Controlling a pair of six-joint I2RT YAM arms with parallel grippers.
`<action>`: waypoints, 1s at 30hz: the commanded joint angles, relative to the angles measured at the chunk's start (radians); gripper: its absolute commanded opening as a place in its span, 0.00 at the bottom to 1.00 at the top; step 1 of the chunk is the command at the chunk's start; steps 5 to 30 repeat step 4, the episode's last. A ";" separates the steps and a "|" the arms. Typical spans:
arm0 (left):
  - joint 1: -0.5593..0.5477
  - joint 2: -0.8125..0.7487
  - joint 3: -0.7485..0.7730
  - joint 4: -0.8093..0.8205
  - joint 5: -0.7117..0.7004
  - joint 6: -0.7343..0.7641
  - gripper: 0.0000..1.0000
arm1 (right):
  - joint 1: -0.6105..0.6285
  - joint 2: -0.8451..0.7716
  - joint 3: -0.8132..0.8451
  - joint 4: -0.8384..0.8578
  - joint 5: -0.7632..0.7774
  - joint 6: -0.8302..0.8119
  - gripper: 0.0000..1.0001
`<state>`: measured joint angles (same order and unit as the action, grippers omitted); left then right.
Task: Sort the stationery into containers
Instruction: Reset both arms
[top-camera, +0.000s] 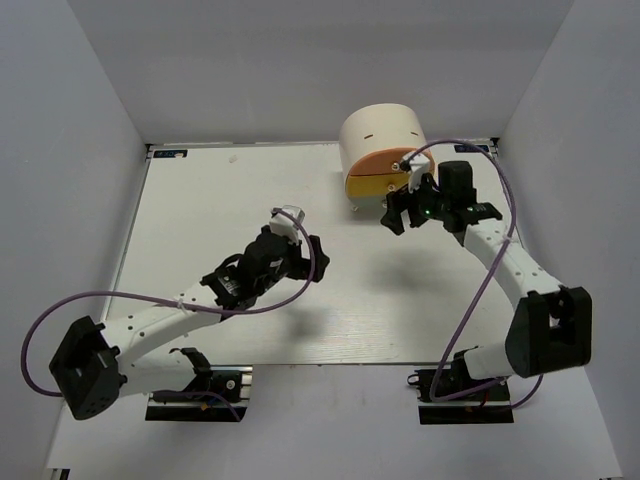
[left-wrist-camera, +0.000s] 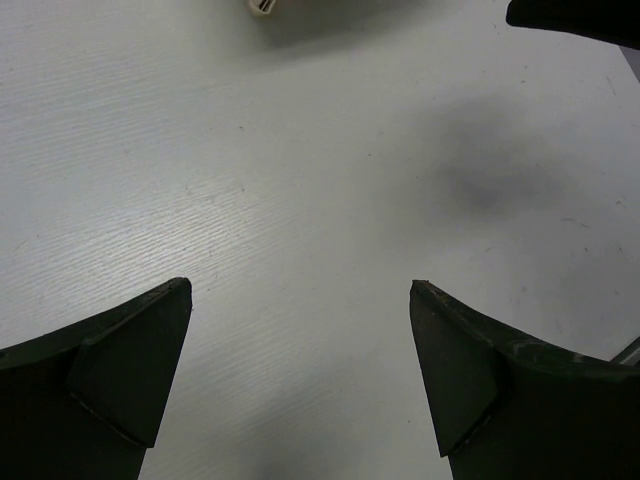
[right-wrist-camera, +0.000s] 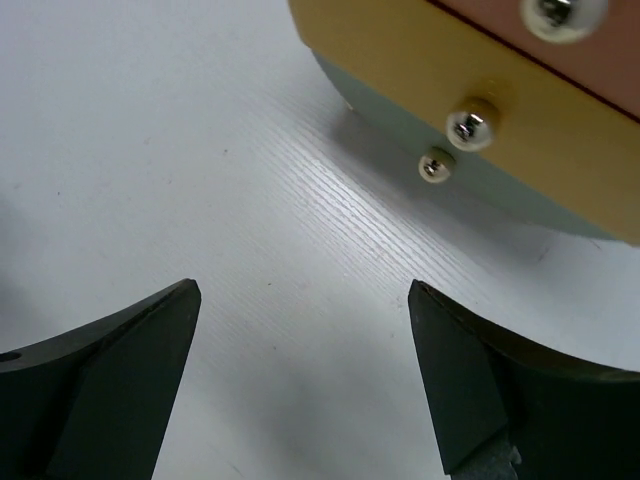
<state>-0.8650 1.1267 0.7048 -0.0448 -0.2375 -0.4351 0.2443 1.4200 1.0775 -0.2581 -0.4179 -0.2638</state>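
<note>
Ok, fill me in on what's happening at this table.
Two arms reach over a white table, and neither holds anything. The right gripper, fingers open, faces the front of the drawer unit, close to the knobs of the yellow drawer and green drawer. The left gripper, also open, hangs above bare tabletop near the middle. No stationery is in view, so I cannot tell how far the sorting has got.
</note>
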 joint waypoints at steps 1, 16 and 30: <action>0.004 0.022 0.048 0.005 0.062 0.022 1.00 | -0.014 -0.104 -0.048 0.057 0.086 0.155 0.90; 0.004 0.033 0.059 0.014 0.085 0.022 1.00 | -0.020 -0.179 -0.114 0.112 0.149 0.164 0.90; 0.004 0.033 0.059 0.014 0.085 0.022 1.00 | -0.020 -0.179 -0.114 0.112 0.149 0.164 0.90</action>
